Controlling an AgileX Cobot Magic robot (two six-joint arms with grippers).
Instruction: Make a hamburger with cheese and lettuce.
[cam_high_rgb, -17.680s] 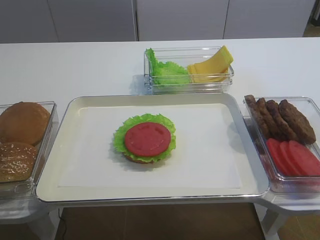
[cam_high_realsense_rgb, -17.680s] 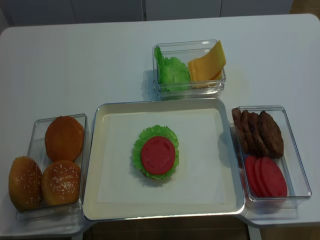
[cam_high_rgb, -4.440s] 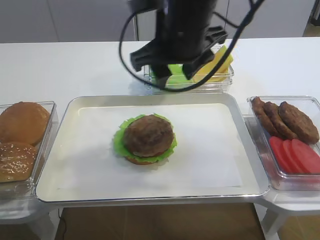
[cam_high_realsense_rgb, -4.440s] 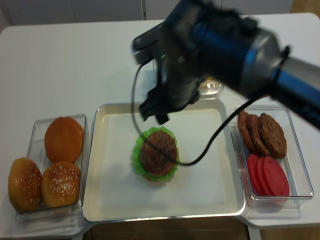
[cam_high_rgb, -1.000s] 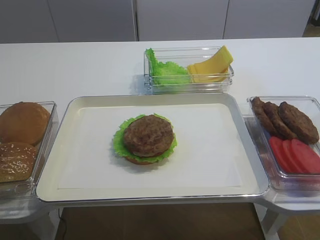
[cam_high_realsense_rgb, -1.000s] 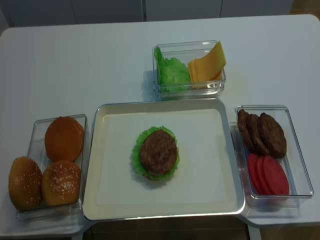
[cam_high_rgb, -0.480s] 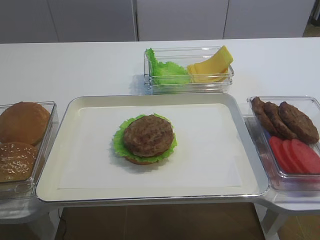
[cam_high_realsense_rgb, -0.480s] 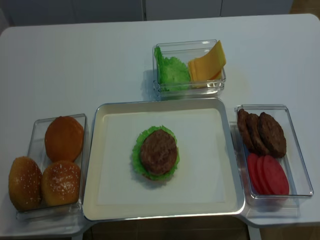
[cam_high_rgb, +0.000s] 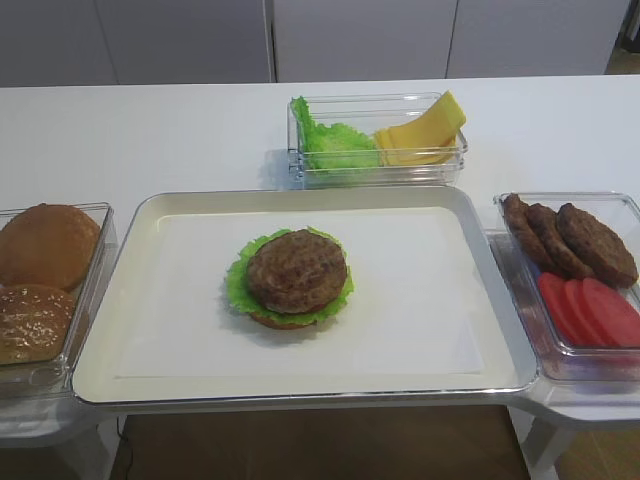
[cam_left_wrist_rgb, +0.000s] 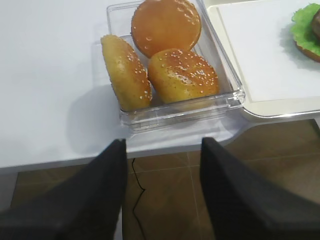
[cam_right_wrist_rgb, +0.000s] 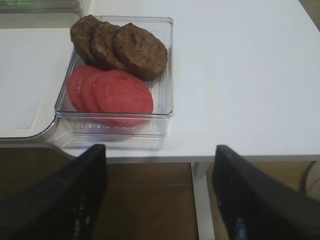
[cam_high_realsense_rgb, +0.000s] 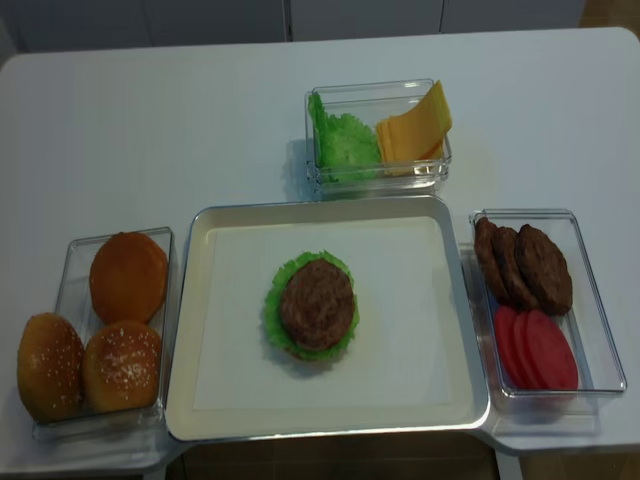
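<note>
The hamburger (cam_high_rgb: 291, 277) sits near the middle of the tray (cam_high_rgb: 120, 260), topped so far by a patty, while the cheese (cam_high_rgb: 423, 132) leans in the right half of the clear box at the desk's far edge, with the lettuce (cam_high_rgb: 330, 143) in its left half. Both arms hang off the desk's near edge, the right gripper (cam_right_wrist_rgb: 157, 195) spread wide and empty over the floor below the patty box (cam_right_wrist_rgb: 167, 60), the left gripper (cam_left_wrist_rgb: 162, 185) likewise parted and empty below the bun box (cam_left_wrist_rgb: 115, 30). The cheese slices are thin and fanned together, so a pinch may lift several or slip off, and a slice dropped off-centre could slide off the domed patty.
</note>
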